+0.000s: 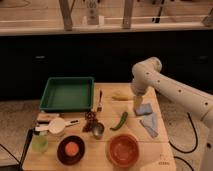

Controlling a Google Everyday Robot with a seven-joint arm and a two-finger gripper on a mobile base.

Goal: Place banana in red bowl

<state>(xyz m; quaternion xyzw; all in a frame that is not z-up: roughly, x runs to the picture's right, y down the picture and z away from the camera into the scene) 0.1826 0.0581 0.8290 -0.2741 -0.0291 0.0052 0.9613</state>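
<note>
Pale-yellow banana [121, 95] lies ungrasped on the wooden table [107, 114]; the gripper [137, 103] hangs just beside it, and I cannot tell whether it is parted or closed. This looks like the approach step. Next it must centre over the fruit before carrying it to the red bowl [123, 150].

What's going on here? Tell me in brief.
One robot arm is working over a wooden table. Its gripper hangs low just beside the banana, which lies on the table near the far edge, not yet picked up. The red bowl sits at the near edge with no banana in it; a green chili lies between them.
</note>
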